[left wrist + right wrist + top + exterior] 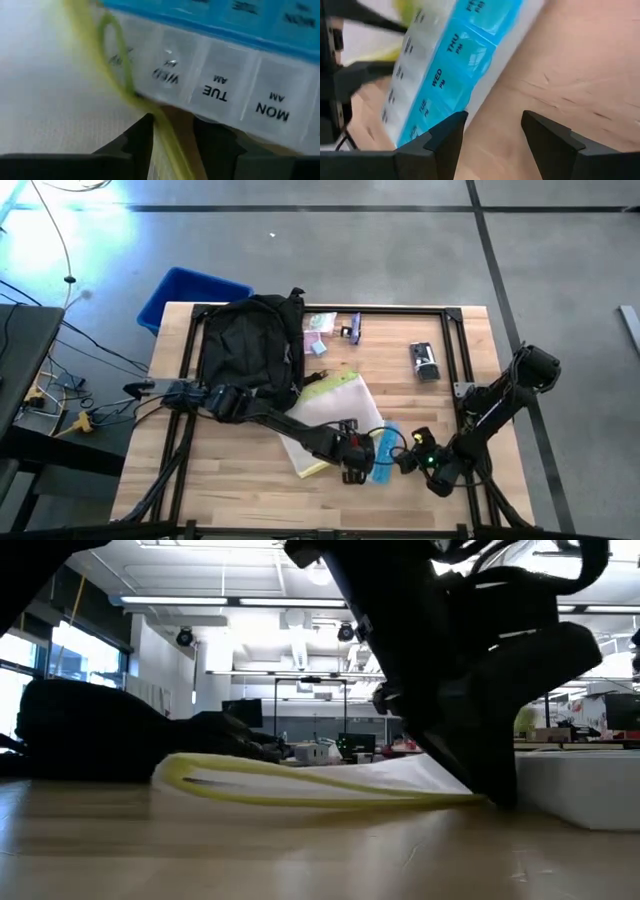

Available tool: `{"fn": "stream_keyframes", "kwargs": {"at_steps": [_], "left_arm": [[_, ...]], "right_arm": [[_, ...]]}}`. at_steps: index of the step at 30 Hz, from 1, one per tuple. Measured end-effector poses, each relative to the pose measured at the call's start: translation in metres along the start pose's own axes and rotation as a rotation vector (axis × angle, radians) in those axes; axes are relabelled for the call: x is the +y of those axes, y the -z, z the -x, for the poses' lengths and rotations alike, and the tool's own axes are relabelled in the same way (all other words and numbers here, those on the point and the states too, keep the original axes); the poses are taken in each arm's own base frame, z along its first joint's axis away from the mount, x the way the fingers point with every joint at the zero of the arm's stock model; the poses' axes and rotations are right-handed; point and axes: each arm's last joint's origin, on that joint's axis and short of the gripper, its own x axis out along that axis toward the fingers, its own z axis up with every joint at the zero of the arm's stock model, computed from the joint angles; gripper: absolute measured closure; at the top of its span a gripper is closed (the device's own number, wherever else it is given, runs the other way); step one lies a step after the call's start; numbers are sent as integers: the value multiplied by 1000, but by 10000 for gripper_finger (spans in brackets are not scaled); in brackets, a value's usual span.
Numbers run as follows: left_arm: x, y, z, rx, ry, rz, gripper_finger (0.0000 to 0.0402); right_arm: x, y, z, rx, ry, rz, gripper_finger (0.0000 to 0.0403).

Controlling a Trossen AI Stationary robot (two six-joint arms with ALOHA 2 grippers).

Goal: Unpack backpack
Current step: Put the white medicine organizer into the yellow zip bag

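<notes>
The black backpack (250, 340) lies on its side at the table's far left. A clear pouch with a yellow edge (335, 415) lies flat in front of it. A blue and white pill organizer (385, 452) lies against the pouch's near right corner. My left gripper (352, 470) slants down at that corner. It is open, with the pouch's yellow edge (170, 140) between its fingers. My right gripper (405, 462) stands open just right of the organizer (440, 75), over bare wood, with nothing between its fingers. My left gripper has one finger (135, 140) on either side of the pouch's yellow edge (170, 140) at its near right corner, coming from above at a slant. Whether the fingers touch the edge I cannot tell. The pouch (300, 780) rests on the table.
A blue bin (190, 295) stands beyond the far left corner. A small packet (320, 323), a purple item (352, 330) and a grey device (425, 362) lie along the far side. Black frame rails (460, 360) run along the table's edges.
</notes>
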Motion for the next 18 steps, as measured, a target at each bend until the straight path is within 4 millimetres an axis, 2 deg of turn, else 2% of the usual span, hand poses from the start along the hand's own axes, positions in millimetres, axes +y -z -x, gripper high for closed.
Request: {"fn": "stream_keyframes", "kwargs": {"at_steps": [9,18], "left_arm": [[2,2,-7,12,13,17,311],[3,-1,-8,-16,4,39,319]], "right_arm": [[3,-5,-5,-52,-33,45,204],[-5,-2,14,-125,-44,24,204]]}}
